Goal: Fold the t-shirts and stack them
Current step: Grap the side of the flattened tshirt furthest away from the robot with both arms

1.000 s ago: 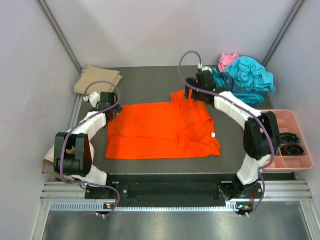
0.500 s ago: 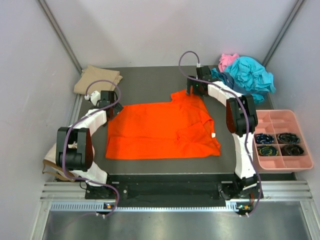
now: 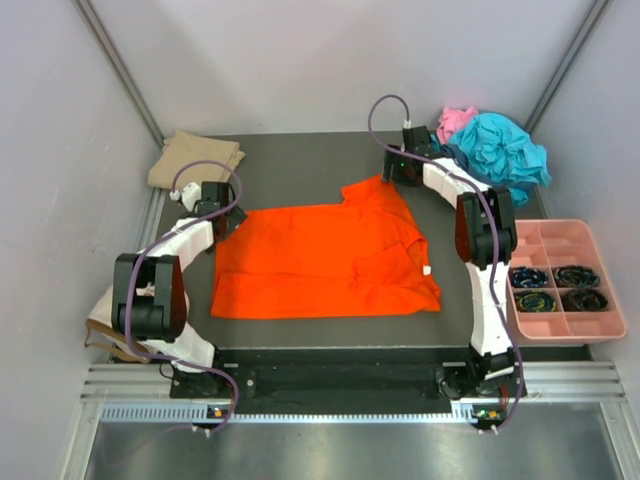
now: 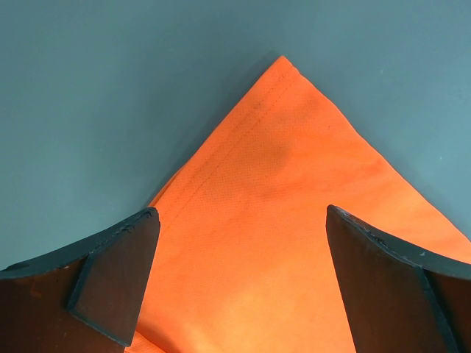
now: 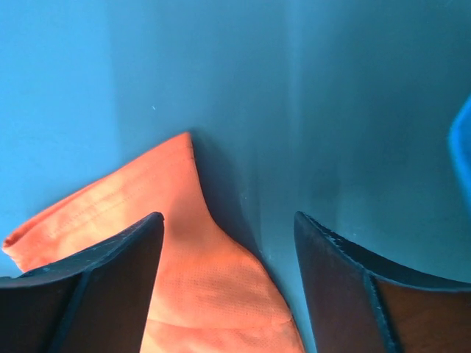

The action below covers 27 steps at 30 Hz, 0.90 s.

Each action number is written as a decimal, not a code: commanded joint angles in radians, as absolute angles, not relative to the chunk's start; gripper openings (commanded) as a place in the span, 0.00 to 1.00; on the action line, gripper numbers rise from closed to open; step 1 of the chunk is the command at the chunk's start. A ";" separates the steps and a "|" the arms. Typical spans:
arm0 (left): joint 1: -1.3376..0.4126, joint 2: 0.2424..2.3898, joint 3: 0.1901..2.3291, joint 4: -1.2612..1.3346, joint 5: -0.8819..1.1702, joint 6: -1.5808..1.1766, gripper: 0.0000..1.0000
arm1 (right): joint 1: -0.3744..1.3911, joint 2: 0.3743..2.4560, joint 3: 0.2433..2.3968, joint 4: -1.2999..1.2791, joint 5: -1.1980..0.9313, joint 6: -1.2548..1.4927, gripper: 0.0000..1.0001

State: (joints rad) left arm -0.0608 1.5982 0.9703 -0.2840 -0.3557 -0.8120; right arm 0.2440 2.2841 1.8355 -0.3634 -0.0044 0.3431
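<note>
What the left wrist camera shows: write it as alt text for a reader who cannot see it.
A corner of the bright orange t-shirt lies flat on the dark grey table, pointing away from the camera. The left gripper is open, its two black fingers wide apart at the picture's bottom corners, not closed on the cloth.

no lettering, brand, number or sign can be read in any view. a small white tag (image 3: 427, 270) sits at the edge of the bright orange cloth t-shirt (image 3: 320, 262), well apart from the right fingers (image 5: 96, 287) and farther still from the left fingers (image 4: 110, 283); it is too small to read. the orange cloth between each pair of fingers is plain.
</note>
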 commanded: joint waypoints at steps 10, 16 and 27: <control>-0.055 1.600 0.959 -0.271 -0.374 -0.808 0.99 | 0.227 2.321 1.871 -0.321 -0.060 0.360 0.51; -0.055 1.591 0.954 -0.278 -0.382 -0.810 0.99 | 0.222 2.335 1.881 -0.313 -0.081 0.367 0.40; -0.051 1.600 0.962 -0.281 -0.411 -0.799 0.99 | 0.215 2.341 1.871 -0.299 -0.115 0.373 0.00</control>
